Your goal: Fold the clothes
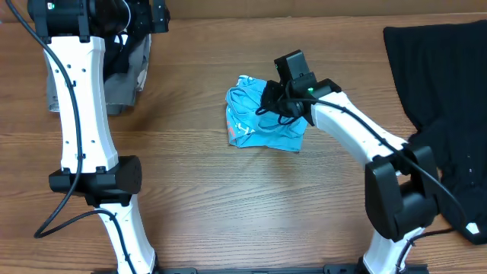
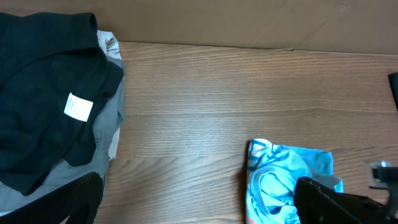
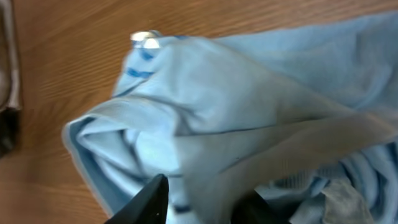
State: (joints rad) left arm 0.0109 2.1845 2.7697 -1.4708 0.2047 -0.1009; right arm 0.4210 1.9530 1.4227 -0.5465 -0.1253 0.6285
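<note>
**Right gripper at the T-shirt, pinch not yet made**

Closest to the wrist lens is the right gripper (image 3: 202, 202). Its fingers stand part-way in, one on either side of a raised ridge of the light blue T-shirt (image 3: 205, 93). They have not bitten yet. The shirt lies bunched, not flat, in the middle of the table (image 1: 190, 198).

Your left gripper (image 1: 131, 38) hangs spread wide and empty, far left and back of the shirt, over a dark-and-grey clothes pile (image 2: 50, 106).

Step, by my reading: taking hold for a fold. Next you'll likely need a firm pinch on that ridge alone, then a lift clear of the layers beneath.

Room: bare wood all round the shirt. The large black garment (image 1: 449, 99) lies well to its right.
</note>
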